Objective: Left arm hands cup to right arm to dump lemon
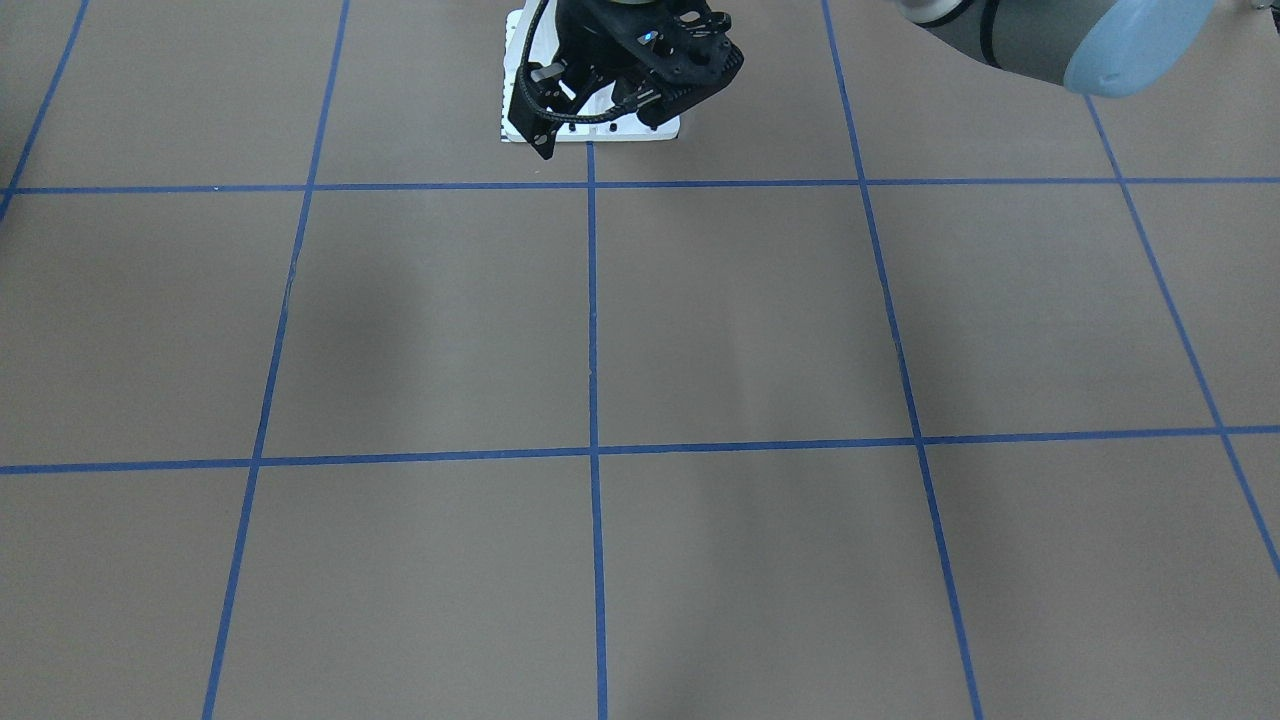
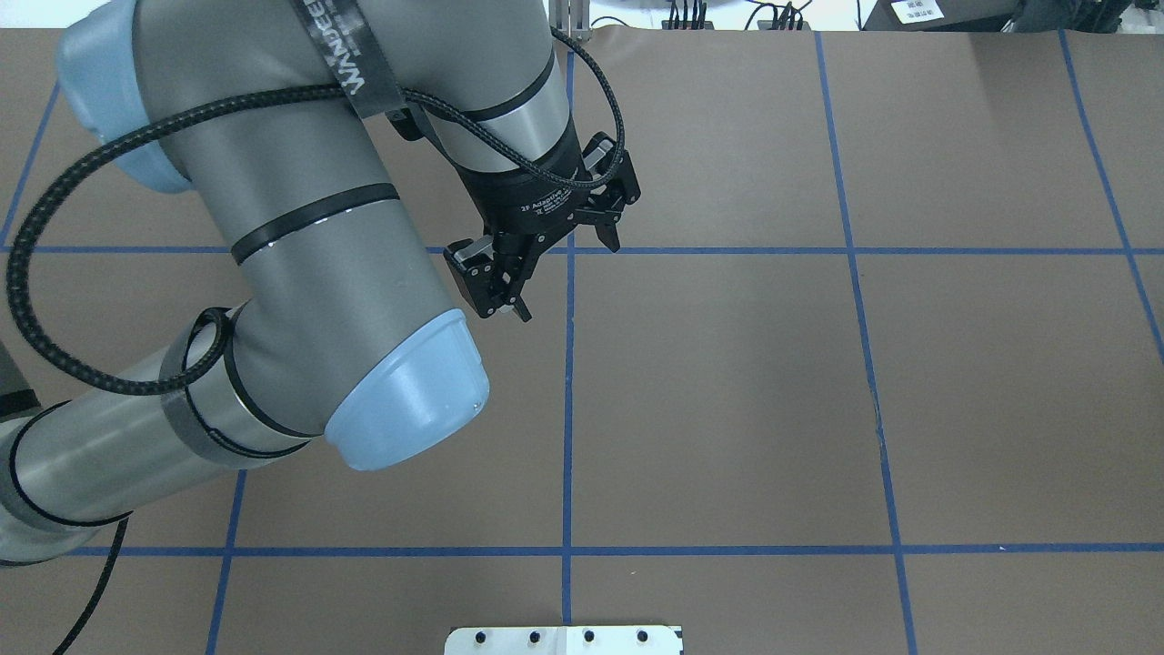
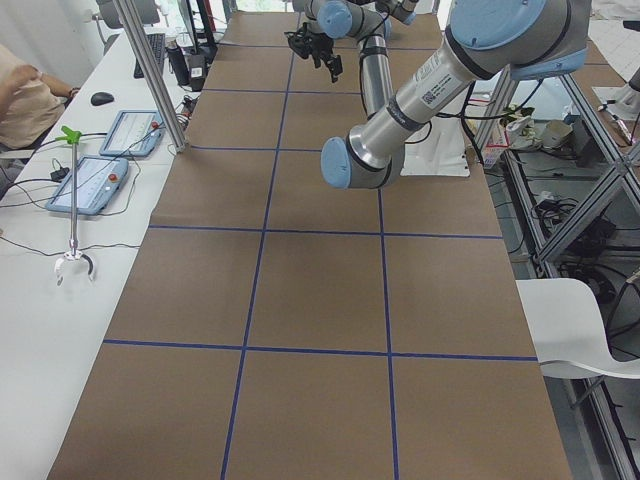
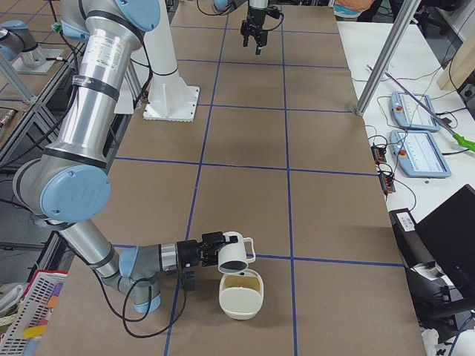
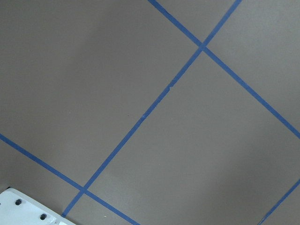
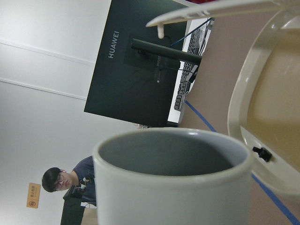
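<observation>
**Tip the cup all the way over the bowl**

The cup (image 4: 234,248) sits lower middle in the right-side view. It's lying on its side in the air, with its mouth toward the cream bowl (image 4: 239,311) just under it.

To dump well, I'd roll the wrist until the mouth points straight down over the bowl's opening. Go slowly so the lemon drops in instead of bouncing off the rim (I can't spot the lemon anywhere, so it may be out already).

The cup is glossy cream-white and grey inside, with its loop handle sticking up to the right.

The right gripper (image 4: 217,249) is at the cup's base, with its jaws closed on the cup. The left gripper (image 2: 568,277) hangs over the table (image 2: 727,409) at upper centre, jaws apart, holding nothing.
</observation>
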Robot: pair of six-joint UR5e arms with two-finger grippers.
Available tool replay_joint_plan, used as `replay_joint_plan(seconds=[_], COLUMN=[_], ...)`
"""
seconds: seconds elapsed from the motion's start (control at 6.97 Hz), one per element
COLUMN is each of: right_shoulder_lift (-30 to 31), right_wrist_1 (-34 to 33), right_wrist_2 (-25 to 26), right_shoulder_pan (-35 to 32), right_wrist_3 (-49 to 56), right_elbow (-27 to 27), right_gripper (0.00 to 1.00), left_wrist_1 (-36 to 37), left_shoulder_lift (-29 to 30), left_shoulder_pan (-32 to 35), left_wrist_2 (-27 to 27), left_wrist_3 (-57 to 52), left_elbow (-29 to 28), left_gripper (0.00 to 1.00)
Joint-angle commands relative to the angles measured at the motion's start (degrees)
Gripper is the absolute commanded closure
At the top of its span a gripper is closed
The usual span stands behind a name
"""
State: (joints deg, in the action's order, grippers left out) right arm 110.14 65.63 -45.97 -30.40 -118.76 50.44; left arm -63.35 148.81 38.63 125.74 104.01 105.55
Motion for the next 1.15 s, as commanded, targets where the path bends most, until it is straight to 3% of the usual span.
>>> replay_joint_plan(seconds=[0.0,0.14,0.43,0.57,0.72,0.86,1.0], right_shoulder_lift=[-1.06,-1.59,-1.95,-2.91,-7.27,-10.97,-10.13], right_wrist_1=[-5.72,-11.43,-16.72,-19.8,-26.71,-28.69,-27.93], right_wrist_2=[-0.7,-2.79,-13.57,-22.59,-36.25,-47.18,-47.02], right_shoulder_pan=[-0.62,-1.23,-9.2,-16.72,-29.85,-38.16,-38.5], right_wrist_3=[6.19,9.83,12.92,13.46,13.64,13.82,13.3], right_elbow=[1.31,4.9,7.72,9.49,11.25,10.65,10.21], right_gripper=[1.0,1.0,1.0,1.0,1.0,1.0,1.0], left_wrist_1=[0.07,-0.11,-0.11,-0.02,-0.11,-0.02,-0.11], left_shoulder_lift=[0.08,0.25,0.52,0.61,0.43,0.69,0.7], left_shoulder_pan=[-0.74,-2.05,-3.21,-3.21,-3.38,-3.91,-3.82], left_wrist_2=[-0.23,-1.1,-2.69,-2.69,-2.78,-2.78,-2.78], left_wrist_3=[0.05,2.49,2.86,2.86,2.86,3.21,3.39], left_elbow=[0.0,0.0,0.0,0.0,0.0,0.0,-0.08], left_gripper=[0.0,0.0,0.0,0.0,0.0,0.0,0.0])
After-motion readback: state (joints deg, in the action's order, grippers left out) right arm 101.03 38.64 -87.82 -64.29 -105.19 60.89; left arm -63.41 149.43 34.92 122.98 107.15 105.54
